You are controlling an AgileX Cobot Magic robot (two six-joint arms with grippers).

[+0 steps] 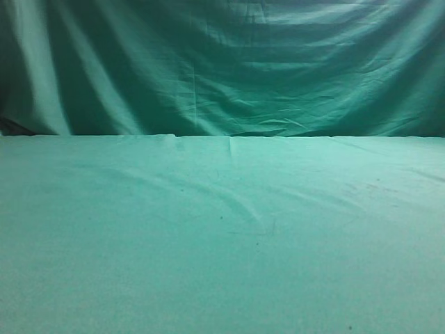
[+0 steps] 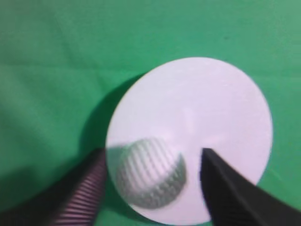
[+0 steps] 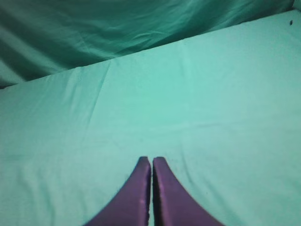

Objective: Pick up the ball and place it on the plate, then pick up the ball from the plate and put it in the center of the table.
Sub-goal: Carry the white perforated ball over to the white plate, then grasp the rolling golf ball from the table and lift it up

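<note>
Seen from the left wrist camera, the ball [image 2: 150, 173], white and dimpled all over, lies on the near-left part of a round white plate [image 2: 202, 117]. The plate rests flat on the green-clothed counter [image 2: 56, 70] and throws a dark shadow along its left edge. The left gripper [image 2: 153, 162] hangs above the plate with its fingers [image 2: 87, 188] spread wide, one on each side of the ball: the ribbed left finger stands just off the plate's left rim, and the smooth dark right finger reaches over the plate's near-right part. There is a clear gap between the ball and the right finger; the view is soft, so whether the left finger touches the ball cannot be told.

In the right wrist view, the right gripper [image 3: 152, 162] has its two purple-tinged fingers pressed together, tips meeting and holding nothing, above bare, faintly wrinkled green cloth.

The exterior camera looks along the counter, which runs wide and flat to its far edge. Behind it a folded green curtain [image 1: 222, 62] hangs. Neither arm, plate nor ball appears in this view.
</note>
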